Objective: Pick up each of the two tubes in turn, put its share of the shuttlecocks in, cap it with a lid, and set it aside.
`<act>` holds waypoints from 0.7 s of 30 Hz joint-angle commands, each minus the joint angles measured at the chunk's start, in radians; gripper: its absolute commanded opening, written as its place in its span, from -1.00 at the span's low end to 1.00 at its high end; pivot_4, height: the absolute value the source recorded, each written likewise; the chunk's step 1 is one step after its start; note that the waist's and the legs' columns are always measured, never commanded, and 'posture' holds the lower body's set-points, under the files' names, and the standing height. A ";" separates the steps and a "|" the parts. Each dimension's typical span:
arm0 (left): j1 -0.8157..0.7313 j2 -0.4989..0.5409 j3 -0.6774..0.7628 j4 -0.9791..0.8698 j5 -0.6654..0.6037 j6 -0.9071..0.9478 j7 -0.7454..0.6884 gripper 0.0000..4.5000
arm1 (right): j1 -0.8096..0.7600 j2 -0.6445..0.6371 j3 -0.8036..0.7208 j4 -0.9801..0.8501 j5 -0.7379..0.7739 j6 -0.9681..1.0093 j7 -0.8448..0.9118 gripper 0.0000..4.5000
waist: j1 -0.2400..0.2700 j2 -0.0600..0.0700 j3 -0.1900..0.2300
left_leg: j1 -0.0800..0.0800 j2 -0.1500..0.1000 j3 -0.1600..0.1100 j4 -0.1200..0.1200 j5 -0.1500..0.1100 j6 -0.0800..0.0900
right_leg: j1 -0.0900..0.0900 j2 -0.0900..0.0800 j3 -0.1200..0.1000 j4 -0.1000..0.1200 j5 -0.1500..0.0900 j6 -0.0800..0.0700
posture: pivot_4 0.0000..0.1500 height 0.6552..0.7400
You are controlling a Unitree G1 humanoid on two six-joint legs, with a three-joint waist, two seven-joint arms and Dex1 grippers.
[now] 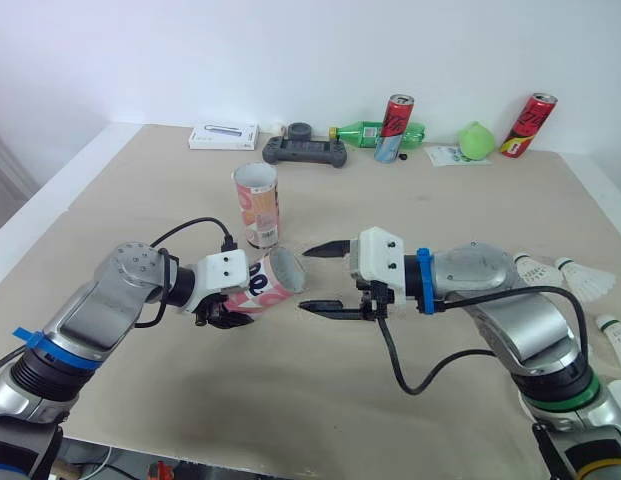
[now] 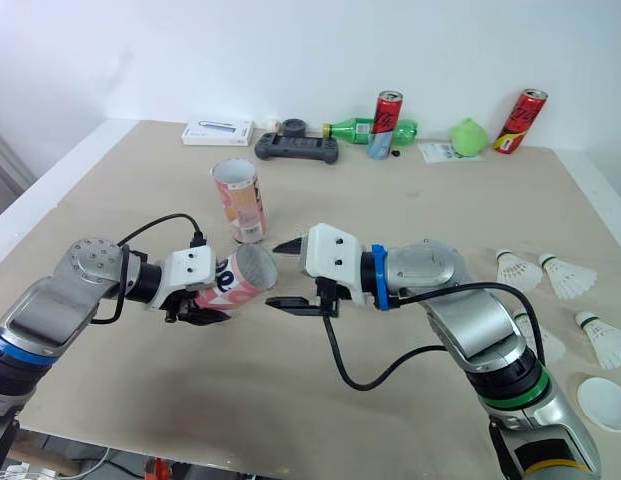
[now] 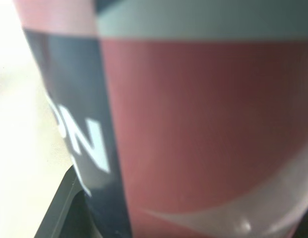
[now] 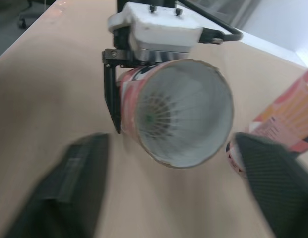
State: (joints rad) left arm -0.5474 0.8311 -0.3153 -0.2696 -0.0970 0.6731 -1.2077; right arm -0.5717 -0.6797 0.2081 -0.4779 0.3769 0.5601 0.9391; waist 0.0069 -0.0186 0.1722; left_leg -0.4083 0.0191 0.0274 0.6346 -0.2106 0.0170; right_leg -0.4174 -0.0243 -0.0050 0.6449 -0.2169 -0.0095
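"Two tubes on the list. Item one, location?"

"Item one, first tube (image 1: 273,282): held off the table (image 1: 150,190) and tipped on its side. The left gripper (image 1: 238,298) is clamped around its body. Its open mouth faces the right gripper (image 1: 315,279)."

"Contents?"

"One shuttlecock inside (image 4: 158,111), feathers visible down the bore in the right wrist view. Whether more sit behind it cannot be told. No lid fitted."

"Right gripper?"

"Fingers spread wide, holding nothing, just in front of the tube's mouth."

"Item two?"

"Second tube (image 1: 257,205): upright on the table just behind the first, top open, uncapped. Contents hidden."

"Loose stock?"

"Four shuttlecocks on the table at the robot's right, well apart from both tubes: one (image 2: 510,268), a second (image 2: 568,276) beside it, a third (image 2: 602,340) nearer the robot, a fourth partly behind the right arm. A white disc (image 2: 605,403) at the near right edge is probably a lid."

"Status?"

"By my reckoning, early in tube one. Loading has started, and the rest of its share, the capping and the setting aside remain. Tube two appears wholly undone."

"Non-task items?"

"Along the far edge: white box (image 1: 223,136), controller (image 1: 305,150), green bottle (image 1: 362,132), two red cans (image 1: 394,128) (image 1: 530,125)."
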 commanded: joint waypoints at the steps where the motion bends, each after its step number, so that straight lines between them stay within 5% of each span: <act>1: 0.010 0.001 -0.026 0.004 -0.010 -0.001 -0.014 0.11 | 0.041 -0.002 -0.220 -0.081 0.087 0.098 -0.115 0.99 | 0.001 -0.001 0.000 | 0.000 0.000 0.000 0.000 0.000 0.000 | 0.000 0.000 0.000 0.000 0.000 0.000 | 1.00 1.00; 11: -0.139 -0.056 -0.043 0.070 -0.063 0.041 -0.067 0.11 | 0.630 0.203 -0.658 -0.376 -0.087 0.068 -0.544 0.99 | 0.006 -0.005 0.002 | -0.013 -0.002 -0.004 0.001 0.000 -0.001 | -0.007 0.001 -0.003 0.001 -0.001 0.006 | 1.00 1.00; 21: -0.196 -0.142 -0.117 0.145 -0.046 0.003 -0.060 0.11 | 1.215 0.514 -0.659 -0.457 -0.318 -0.288 -0.696 0.99 | -0.009 -0.003 0.001 | -0.014 0.005 -0.003 0.001 -0.001 -0.002 | -0.015 0.008 -0.001 0.006 -0.003 0.003 | 1.00 1.00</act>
State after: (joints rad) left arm -0.7263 0.6928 -0.4241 -0.1260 -0.1493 0.6939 -1.2658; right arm 0.6241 -0.1811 -0.4439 -0.8993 0.0857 0.3512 0.2671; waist -0.0021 -0.0219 0.1736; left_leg -0.4219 0.0263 0.0241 0.6360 -0.2105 0.0138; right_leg -0.4325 -0.0155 -0.0061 0.6509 -0.2213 -0.0085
